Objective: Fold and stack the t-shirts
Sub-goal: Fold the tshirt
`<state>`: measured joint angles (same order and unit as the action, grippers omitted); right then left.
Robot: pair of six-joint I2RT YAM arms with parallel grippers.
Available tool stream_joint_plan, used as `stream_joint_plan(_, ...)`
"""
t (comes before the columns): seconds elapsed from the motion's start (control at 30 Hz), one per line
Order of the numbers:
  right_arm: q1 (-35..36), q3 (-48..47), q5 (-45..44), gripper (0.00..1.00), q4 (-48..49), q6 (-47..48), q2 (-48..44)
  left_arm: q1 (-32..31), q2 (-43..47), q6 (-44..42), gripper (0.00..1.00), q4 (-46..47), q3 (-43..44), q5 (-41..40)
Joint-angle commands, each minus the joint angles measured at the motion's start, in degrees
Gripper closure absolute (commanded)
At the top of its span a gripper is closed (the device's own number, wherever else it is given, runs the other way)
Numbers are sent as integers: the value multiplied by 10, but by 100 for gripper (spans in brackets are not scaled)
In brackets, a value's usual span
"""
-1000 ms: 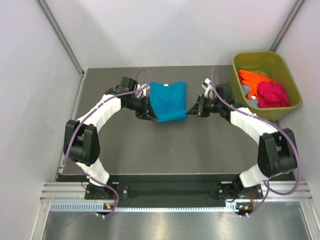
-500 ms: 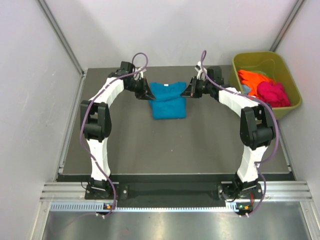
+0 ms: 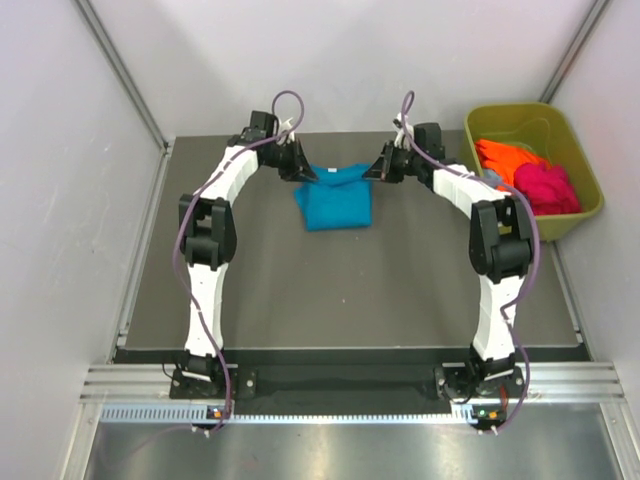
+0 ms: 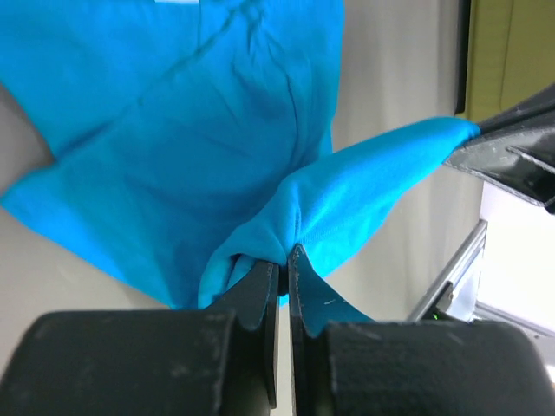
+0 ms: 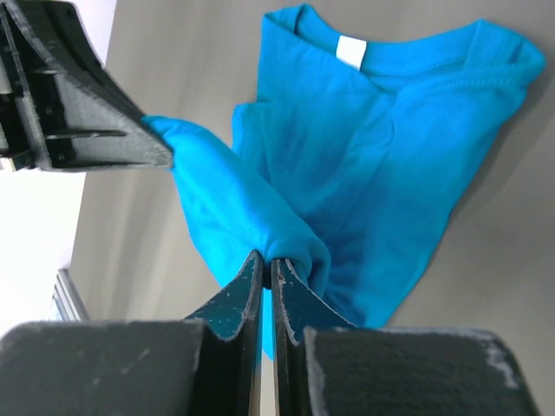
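The teal-blue t-shirt (image 3: 334, 197) lies partly folded at the far middle of the table, its white neck label (image 5: 352, 51) showing in the right wrist view. My left gripper (image 3: 307, 172) is shut on the cloth's far left corner (image 4: 286, 238). My right gripper (image 3: 368, 173) is shut on its far right corner (image 5: 286, 236). Both hold a stretched edge of cloth above the rest of the shirt. An orange t-shirt (image 3: 506, 159) and a magenta-pink t-shirt (image 3: 546, 187) lie bunched in the olive-green tub (image 3: 530, 118) at the far right.
The dark table (image 3: 340, 290) is walled by white panels at left, back and right. The tub stands on the table's far right corner. A metal rail (image 3: 340, 385) runs along the near edge.
Both grippers carried the shirt's near edge away from me, from the near side to the far side over the shirt. The shirt now shows as a shorter folded shape.
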<state>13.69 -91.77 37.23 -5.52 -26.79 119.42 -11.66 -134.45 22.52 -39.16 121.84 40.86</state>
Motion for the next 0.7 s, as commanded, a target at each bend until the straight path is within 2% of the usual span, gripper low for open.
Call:
stream_joint_plan(0.0, -2, -37, -6, 100, 36, 5, 11, 1, -19, -6, 100, 42, 48, -5)
stream_joint_plan(0.57, -6, -141, -29, 100, 67, 28, 130, -7, -146, -14, 100, 133, 167, -81)
stream_joint_plan(0.6, -6, -143, -30, 88, 67, 30, 132, -10, -149, -13, 90, 135, 170, -88)
stream_joint_plan(0.67, -6, -147, -65, 66, 57, 45, 124, -14, -148, -14, 80, 133, 179, -112)
